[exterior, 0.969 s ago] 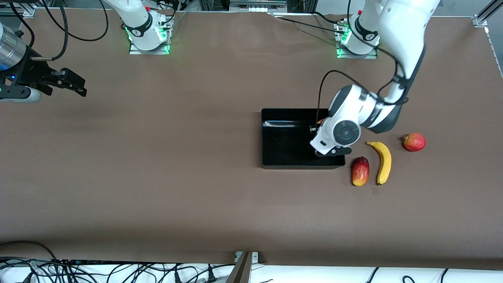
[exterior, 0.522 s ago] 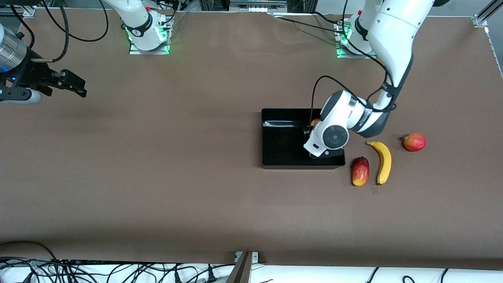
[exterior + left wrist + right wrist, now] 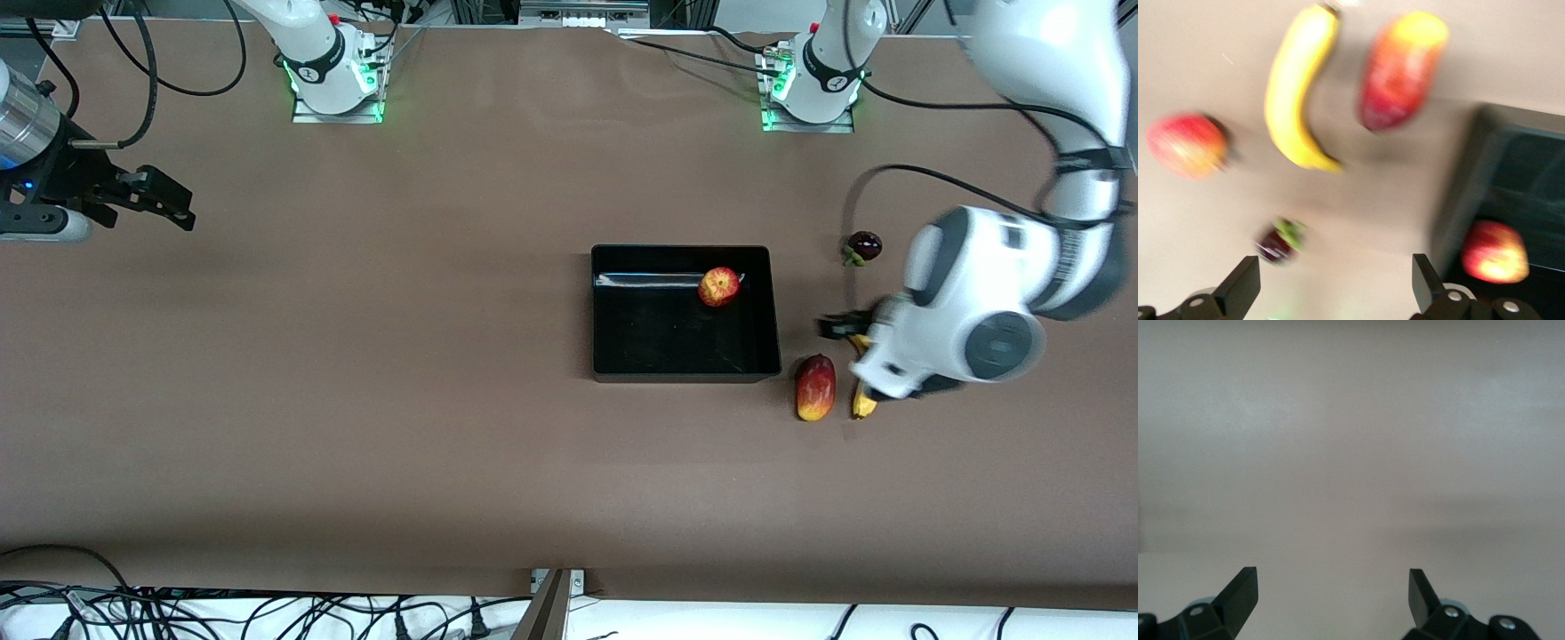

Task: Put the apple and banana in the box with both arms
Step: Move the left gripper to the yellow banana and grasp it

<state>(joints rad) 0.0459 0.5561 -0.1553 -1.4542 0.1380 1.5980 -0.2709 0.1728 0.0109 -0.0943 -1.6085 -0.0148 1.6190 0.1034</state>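
The bench [image 3: 356,400] fills the front view edge to edge. Most of it is bare brown surface, wide open through the middle and the whole lower band of the frame. Everything I work with is crowded toward my left arm's end.

My right arm waits at its own end of the bench, in the upper part of the frame. Its hand [image 3: 169,200] is released, with the fingers spread [image 3: 1333,593], and its wrist view shows only bare bench under them.

My left arm bends down from its base at the top of the frame. Its bulky wrist covers a good patch of bench beside the box [image 3: 597,311]. My left hand [image 3: 840,331] hangs over the banana [image 3: 862,404], released and grasping nothing. In the left wrist view its fingers stand wide apart [image 3: 1335,287].

The box sits mid-frame with open bench along all four walls. The front view shows only the banana's two ends poking out under my wrist. The left wrist view shows its whole curve [image 3: 1295,87], lying on the bench outside the box.

The oblong red-and-yellow fruit [image 3: 815,387] lies just beside the banana, between it and the box's corner nearest the camera.

A pink-red round fruit [image 3: 1186,145] shows only in the left wrist view. In the front view my arm hides it.

The apple [image 3: 719,286] rests inside the box, in its upper part toward my left arm's end. It also shows in the left wrist view [image 3: 1495,252].

A small dark fruit [image 3: 863,245] sits alone higher in the frame than the banana.
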